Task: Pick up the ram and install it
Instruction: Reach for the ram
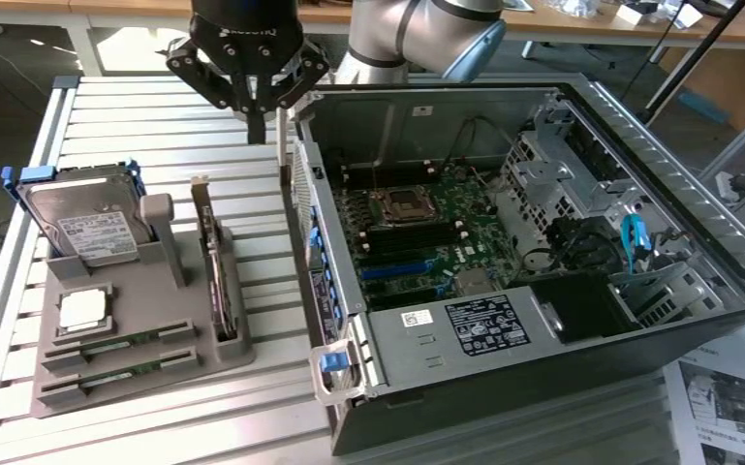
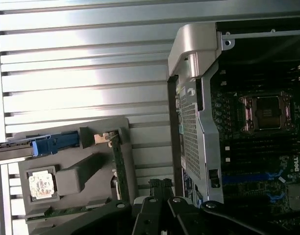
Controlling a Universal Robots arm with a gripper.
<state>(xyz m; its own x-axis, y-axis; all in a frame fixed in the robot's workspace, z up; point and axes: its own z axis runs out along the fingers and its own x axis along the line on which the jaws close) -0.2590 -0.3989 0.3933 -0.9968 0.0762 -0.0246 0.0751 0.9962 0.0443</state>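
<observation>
Exterior view, left to right.

- Grey holder (image 1: 152,387) on the slatted table (image 1: 139,116). Each part sits in its own moulded seat, probably so the arm meets it at a known spot.
- Hard drive (image 1: 88,218) in a blue caddy, leaning at the holder's far end.
- Small square processor chip (image 1: 81,310) flat in its pocket.
- The ram: two green sticks, both on edge in parallel grooves at the holder's near end, first ram stick (image 1: 120,342) and second ram stick (image 1: 127,371). The top edges stand proud of the grooves, which leaves something to pinch. Neither is lifted.
- Expansion card (image 1: 217,281) upright on edge along the holder's right side.
- Gripper (image 1: 259,128) hangs high over the gap between holder and computer case (image 1: 682,165), pointing down. Fingers look drawn together with nothing between them. It is well apart from both sticks.
- Case lies on its side, open side up, so the motherboard (image 1: 424,232) faces the arm. Empty processor socket (image 1: 405,205) near the middle. Long dark slots (image 1: 411,239) just beside it, likely for memory, all bare.
</observation>
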